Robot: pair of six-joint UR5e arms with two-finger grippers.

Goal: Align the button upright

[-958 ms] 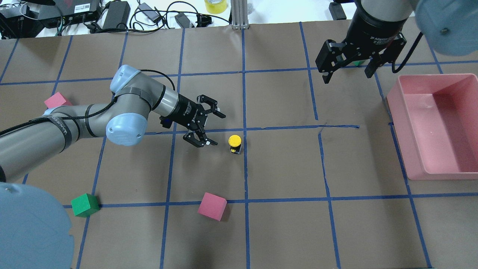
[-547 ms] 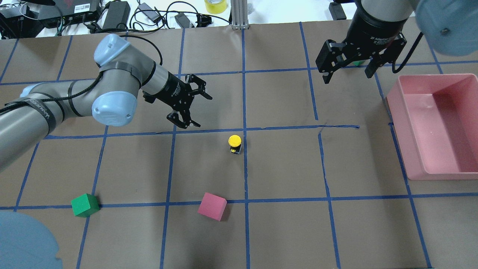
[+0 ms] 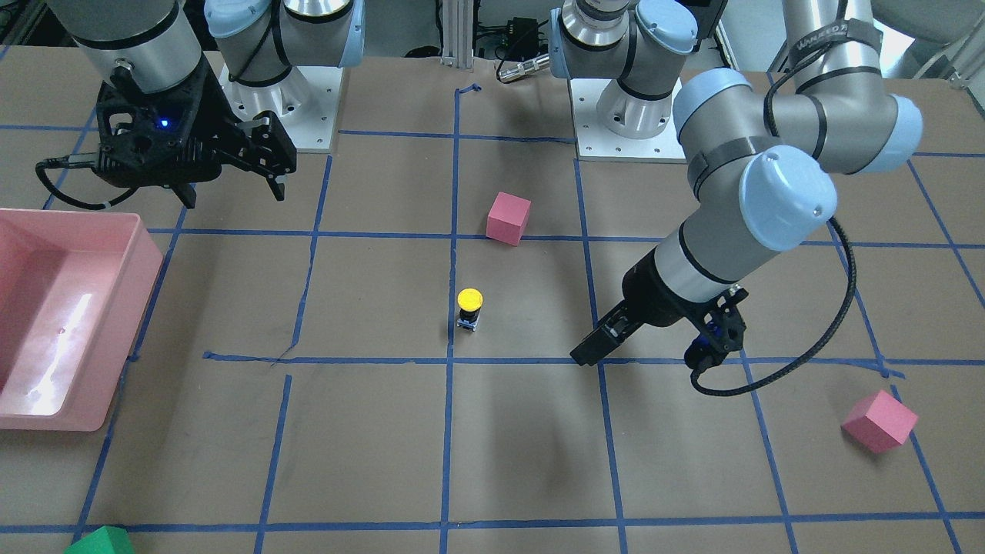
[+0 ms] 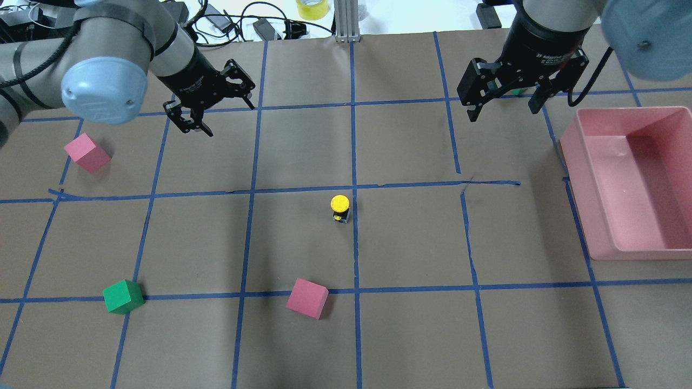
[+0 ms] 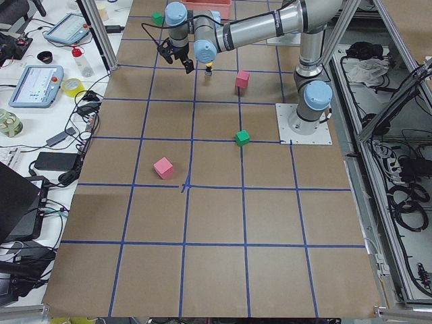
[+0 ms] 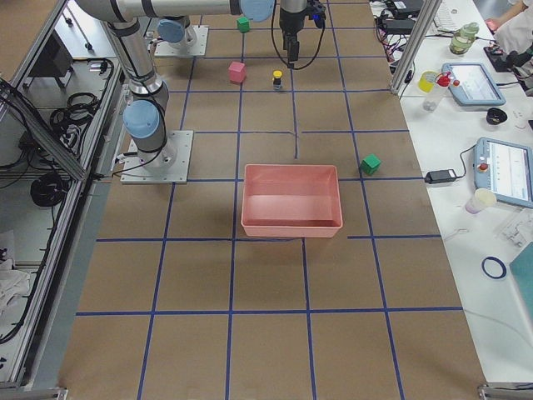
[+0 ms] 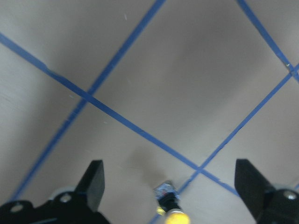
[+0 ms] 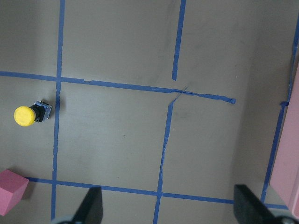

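The button (image 4: 340, 208) stands upright on the brown paper by a blue tape line, yellow cap on top, base down. It also shows in the front view (image 3: 469, 306), the left wrist view (image 7: 168, 210) and the right wrist view (image 8: 29, 115). My left gripper (image 4: 231, 120) is open and empty, raised, well off to the far left of the button. Its fingers (image 7: 91, 184) frame the button from a distance. My right gripper (image 4: 503, 111) is open and empty, hovering at the far right, away from the button.
A pink bin (image 4: 573, 162) stands at the right edge. A pink cube (image 4: 307, 298) lies near the button toward the robot; another pink cube (image 4: 86, 153) and a green cube (image 4: 123, 296) lie left. Cables and power bricks (image 4: 167, 21) line the far edge.
My left arm has drawn back from beside the button toward the far left, its gripper open throughout. The button and the right arm have not moved.
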